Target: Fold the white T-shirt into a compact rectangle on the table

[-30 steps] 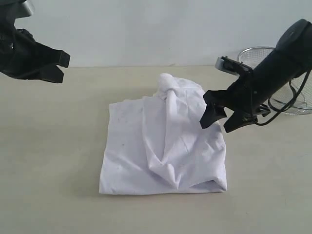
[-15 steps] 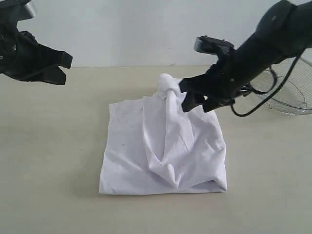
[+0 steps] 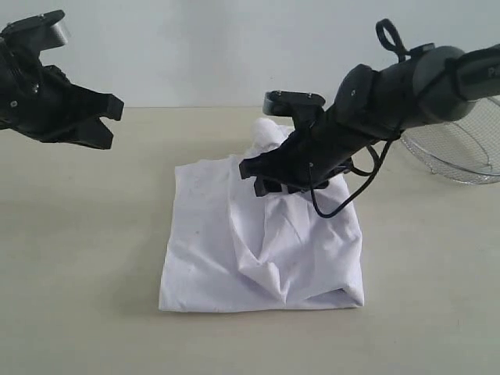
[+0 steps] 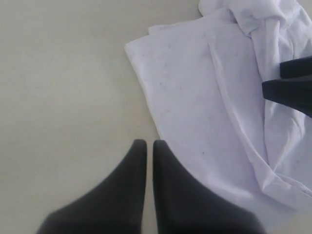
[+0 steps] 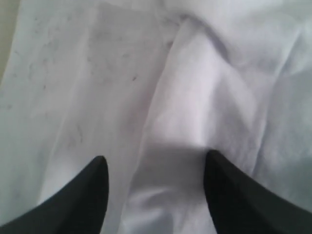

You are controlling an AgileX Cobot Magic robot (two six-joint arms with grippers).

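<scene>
Since a second ago, we see that the right gripper (image 3: 257, 178) has swung in from the right edge of the white T-shirt (image 3: 258, 250) to a spot over its upper middle, just below the bunched knot of cloth at the far edge. The shirt itself has not shifted. It lies as a rough, partly folded square in the middle of the table (image 3: 78, 234), with a raised ridge of folds running down its centre.

In the right wrist view the gripper (image 5: 155, 161) has its fingers spread wide with wrinkled fabric (image 5: 146, 73) beneath the gap. Nothing is pinched between them, and we cannot tell whether the tips touch the cloth.

The left gripper (image 3: 111, 125) hangs above bare table, well apart from the shirt's left edge. Its fingers (image 4: 139, 161) are pressed together, empty.

A wire-mesh basket (image 3: 461, 148) stands at the far right.
</scene>
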